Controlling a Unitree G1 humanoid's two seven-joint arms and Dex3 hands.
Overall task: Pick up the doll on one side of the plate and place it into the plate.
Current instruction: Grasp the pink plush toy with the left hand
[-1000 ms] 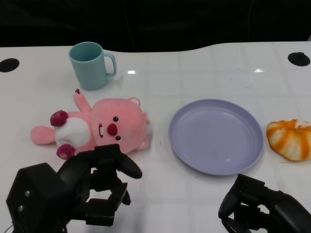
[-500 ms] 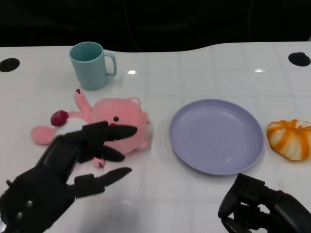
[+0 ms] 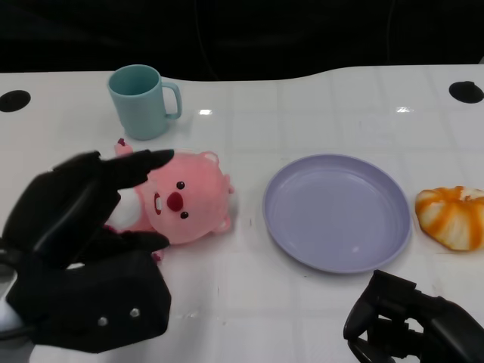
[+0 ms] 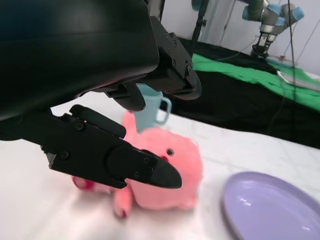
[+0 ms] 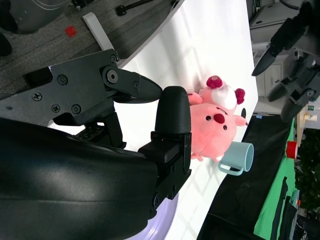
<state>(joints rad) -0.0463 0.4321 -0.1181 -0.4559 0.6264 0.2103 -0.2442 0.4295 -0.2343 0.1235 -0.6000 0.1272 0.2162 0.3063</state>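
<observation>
A pink plush doll (image 3: 185, 200) lies on its back on the white table, left of the lilac plate (image 3: 336, 212). My left hand (image 3: 83, 219) hovers over the doll's body with its fingers spread wide, covering the belly and legs; the head stays visible. In the left wrist view the doll (image 4: 165, 170) sits just beyond my spread fingers (image 4: 115, 155), with the plate (image 4: 270, 210) off to one side. My right hand (image 3: 412, 325) hovers at the table's front edge, fingers curled, holding nothing. The right wrist view shows the doll (image 5: 215, 125) far off.
A teal mug (image 3: 140, 102) stands behind the doll. An orange-and-white pumpkin-like toy (image 3: 452, 215) lies right of the plate. Two black round holes (image 3: 13, 100) mark the table's back corners.
My left hand has risen from the front edge, opened its fingers and moved forward over the doll's body. The doll, the plate and my right hand have stayed in place.
</observation>
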